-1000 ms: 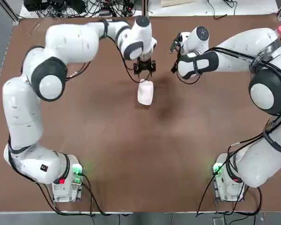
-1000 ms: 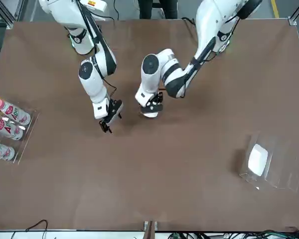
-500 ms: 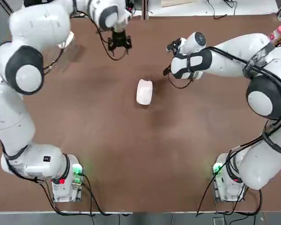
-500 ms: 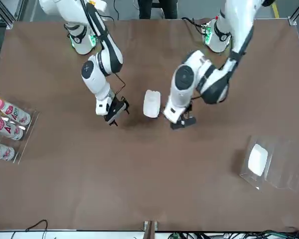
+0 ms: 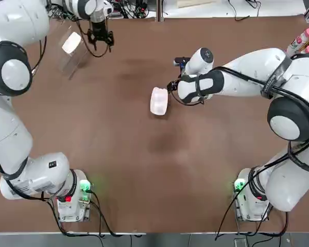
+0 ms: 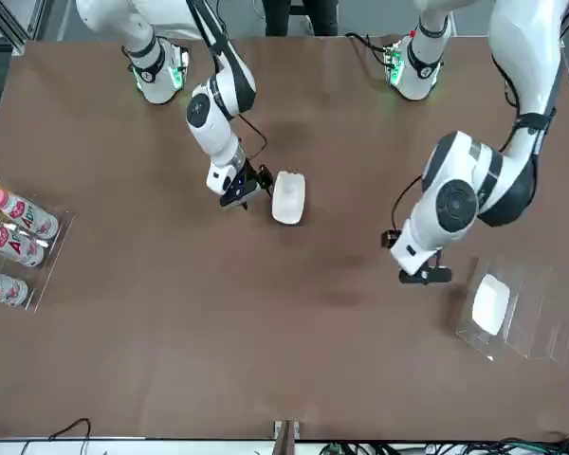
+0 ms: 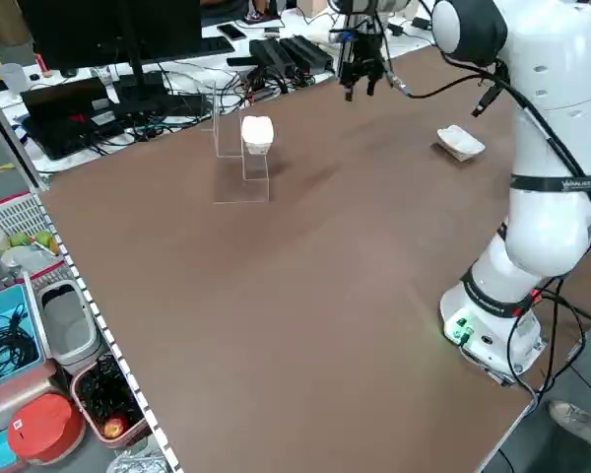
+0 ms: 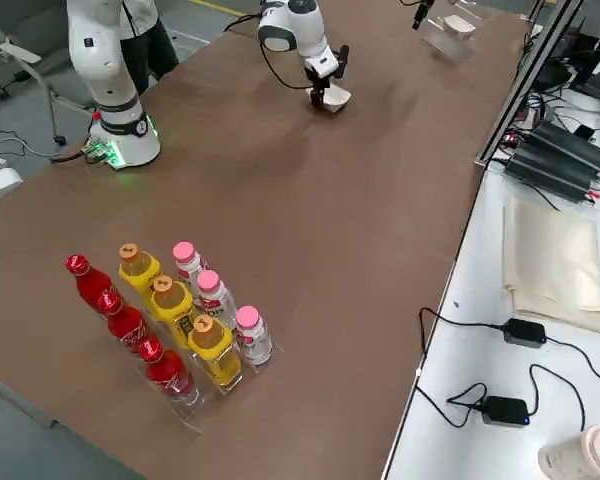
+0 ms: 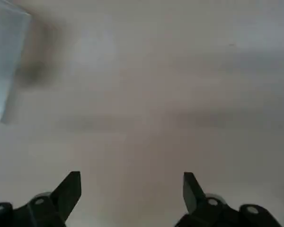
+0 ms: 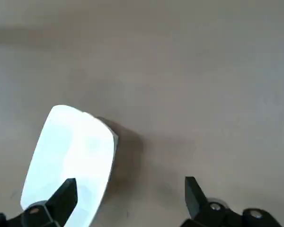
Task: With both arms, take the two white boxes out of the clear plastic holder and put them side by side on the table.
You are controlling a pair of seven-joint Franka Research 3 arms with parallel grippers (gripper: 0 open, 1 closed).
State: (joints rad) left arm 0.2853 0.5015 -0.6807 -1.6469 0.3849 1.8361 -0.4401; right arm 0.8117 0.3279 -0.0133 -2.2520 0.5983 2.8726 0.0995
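Done: one box (image 5: pixel 159 100) lies mid-table, out of the holder (image 5: pixel 71 51).
Left: second box (image 5: pixel 71 42) sits in the holder.
Left gripper (image 5: pixel 100 37): spread, empty, beside holder.
Right gripper (image 5: pixel 173 86): spread, empty, beside the placed box.

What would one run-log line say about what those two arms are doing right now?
left gripper: open, beside clear plastic holder | box in holder: not yet taken | right gripper: open, beside box on table
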